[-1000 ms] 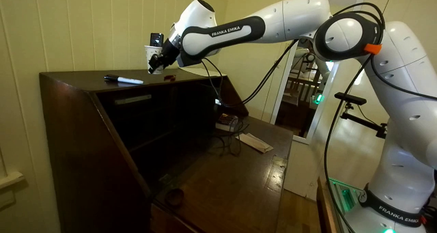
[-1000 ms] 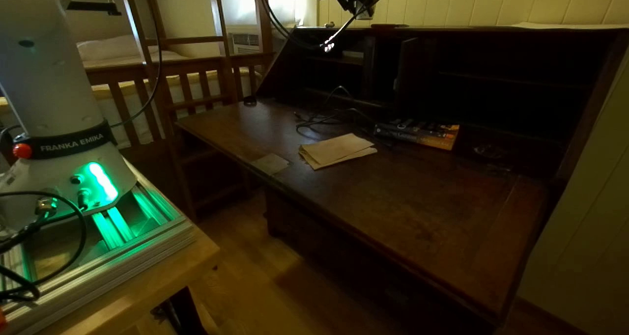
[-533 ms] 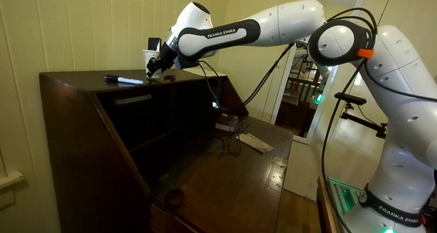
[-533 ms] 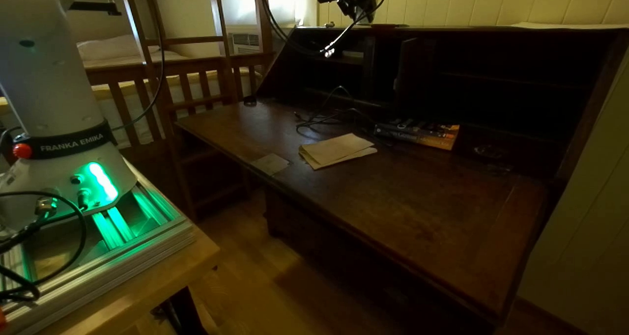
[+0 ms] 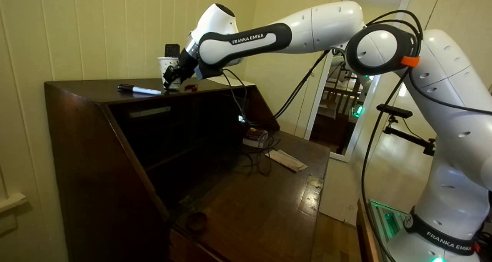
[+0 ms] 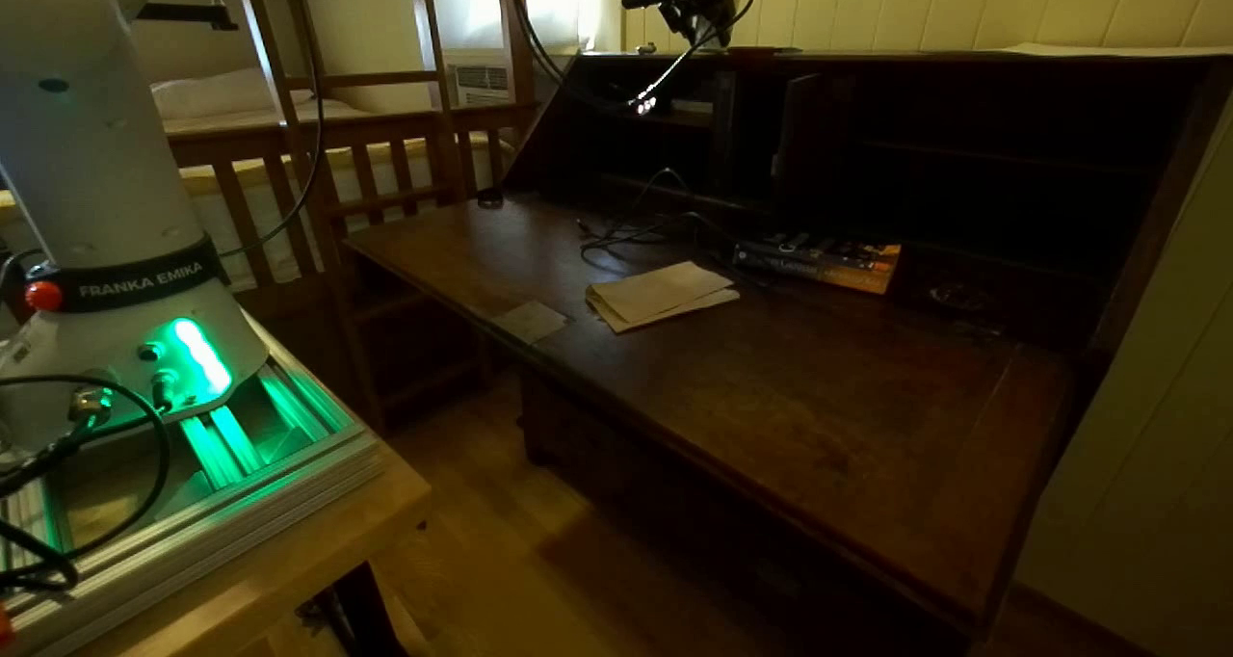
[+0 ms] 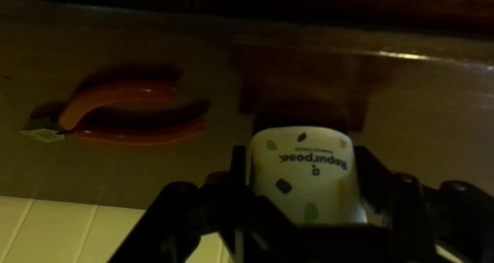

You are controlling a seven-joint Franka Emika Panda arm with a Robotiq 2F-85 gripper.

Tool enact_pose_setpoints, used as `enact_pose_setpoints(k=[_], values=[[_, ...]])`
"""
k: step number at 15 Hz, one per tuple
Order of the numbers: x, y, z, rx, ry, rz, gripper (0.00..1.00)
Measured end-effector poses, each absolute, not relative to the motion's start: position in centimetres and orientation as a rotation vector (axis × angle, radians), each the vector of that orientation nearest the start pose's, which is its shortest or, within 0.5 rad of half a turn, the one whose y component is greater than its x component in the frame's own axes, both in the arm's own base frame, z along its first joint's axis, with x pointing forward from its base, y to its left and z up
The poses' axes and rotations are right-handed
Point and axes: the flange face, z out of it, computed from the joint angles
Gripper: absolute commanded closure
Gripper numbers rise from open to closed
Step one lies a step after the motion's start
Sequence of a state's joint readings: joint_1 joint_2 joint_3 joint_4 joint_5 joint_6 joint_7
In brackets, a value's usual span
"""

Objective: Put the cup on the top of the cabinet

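The cup (image 5: 165,65) is white and tapered with coloured flecks. It is upright over the top of the dark brown cabinet (image 5: 84,86), near the front edge, with a dark block-like object (image 5: 172,50) sticking up from its mouth. My gripper (image 5: 168,81) is opening around the cup's lower part. In the wrist view the fingers (image 7: 300,155) stand on both sides of the cup (image 7: 305,182), and its base lies close over its dark reflection. I cannot tell whether the base touches the top. In an exterior view the gripper (image 6: 708,33) hides the cup above the cabinet (image 6: 867,397).
A marker (image 5: 140,89) lies beside the cup on the top. A red-handled tool (image 7: 123,91) lies on the cup's other side. White paper (image 5: 226,80) lies farther along. Books (image 6: 819,262), folded paper (image 6: 665,294) and a black cable (image 6: 616,243) lie on the lowered flap.
My gripper and the cup have moved down to the cabinet top and slightly toward the marker. The motion is small in the last half second. The other objects have not moved.
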State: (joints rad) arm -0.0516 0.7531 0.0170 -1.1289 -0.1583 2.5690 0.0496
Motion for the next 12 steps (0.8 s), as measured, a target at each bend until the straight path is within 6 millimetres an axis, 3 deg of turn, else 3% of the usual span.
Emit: enact_pose_setpoints(k=[4,5,6,12], values=[[80.31,-2.90,44.67,-3.059,-0.020,-1.113,0.00],[80.31,-2.94,44.74,-3.060,-0.021,-1.115,0.25],[80.31,-2.99,44.78,-3.061,-0.022,-1.117,0.26],[80.34,-3.15,45.01,-3.064,-0.024,-1.141,0.70]])
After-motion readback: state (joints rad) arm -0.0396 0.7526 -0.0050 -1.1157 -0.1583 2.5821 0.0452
